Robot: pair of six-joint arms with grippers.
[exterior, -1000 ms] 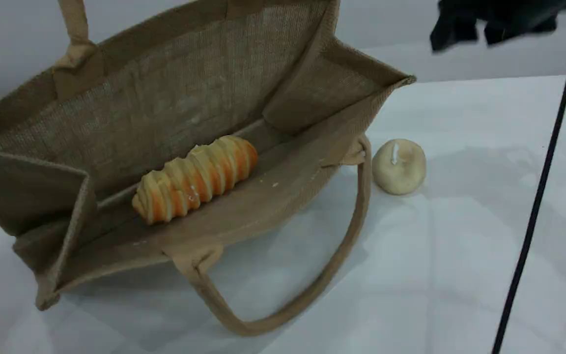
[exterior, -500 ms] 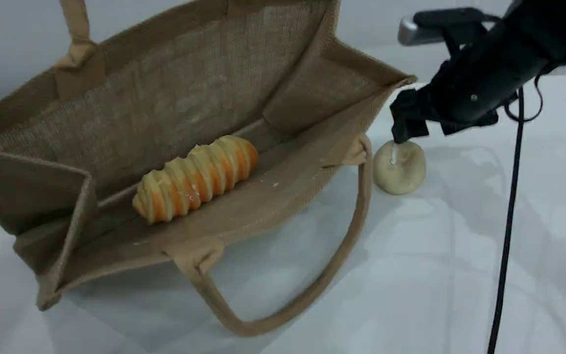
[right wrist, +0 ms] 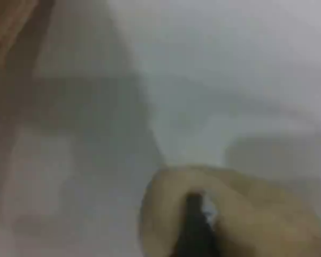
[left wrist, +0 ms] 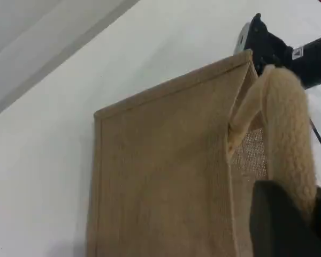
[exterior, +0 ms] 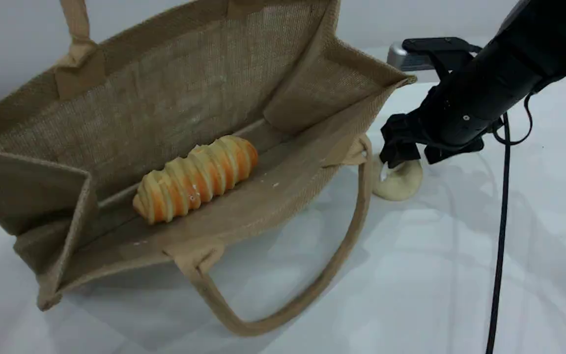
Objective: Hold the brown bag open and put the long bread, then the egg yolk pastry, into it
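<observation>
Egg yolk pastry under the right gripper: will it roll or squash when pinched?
The egg yolk pastry looks squat, so a glancing push would probably slide it, not roll it, on the smooth table. Its dimpled top hints it is soft; the right gripper may dent it. Probably light.

Laboratory-type test bench: a plain white table (exterior: 460, 275) before a bare grey wall (exterior: 13, 44), crossed by a black cable (exterior: 498, 255).

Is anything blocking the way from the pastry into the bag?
Only the bag's low front wall and its handle beside the pastry; lifting over them should clear. The bread leaves room inside.
</observation>
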